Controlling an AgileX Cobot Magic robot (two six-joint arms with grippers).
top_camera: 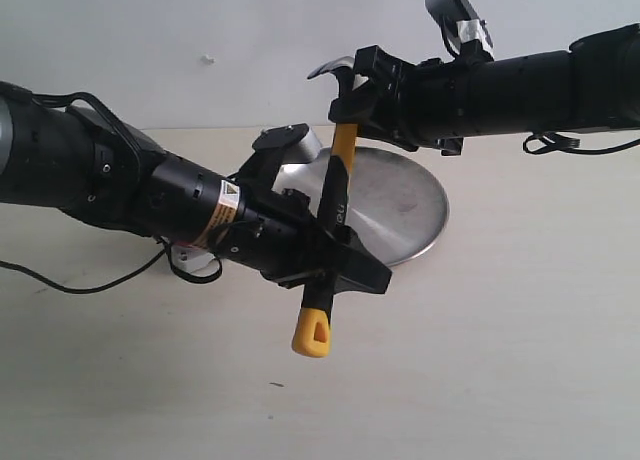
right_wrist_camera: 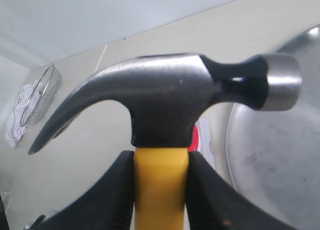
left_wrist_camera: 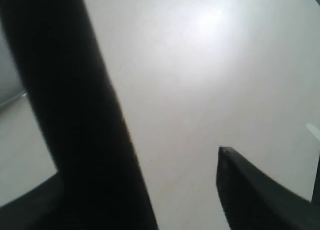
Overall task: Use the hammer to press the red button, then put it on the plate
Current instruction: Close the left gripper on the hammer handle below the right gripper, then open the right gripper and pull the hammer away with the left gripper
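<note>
The hammer (top_camera: 335, 195) hangs upright above the table, dark head up and yellow end (top_camera: 311, 332) down. My right gripper (top_camera: 350, 105) is shut on its yellow neck just under the head (right_wrist_camera: 160, 100), one finger on each side (right_wrist_camera: 161, 165). My left gripper (top_camera: 345, 265) straddles the black handle lower down. In the left wrist view the handle (left_wrist_camera: 75, 140) fills one side and one fingertip (left_wrist_camera: 225, 155) stands apart from it, so this gripper (left_wrist_camera: 165, 180) is open. The silver plate (top_camera: 405, 205) (right_wrist_camera: 275, 160) lies behind the hammer. Only a sliver of the red button (right_wrist_camera: 195, 139) shows; the left arm hides it in the exterior view.
A black cable (top_camera: 60, 280) trails over the table under the left arm, with a pale object (top_camera: 197, 263) beside it. A wire mesh basket (right_wrist_camera: 42, 92) and white cloth (right_wrist_camera: 17, 122) sit far off by the wall. Light tabletop (top_camera: 480, 360) stretches in front.
</note>
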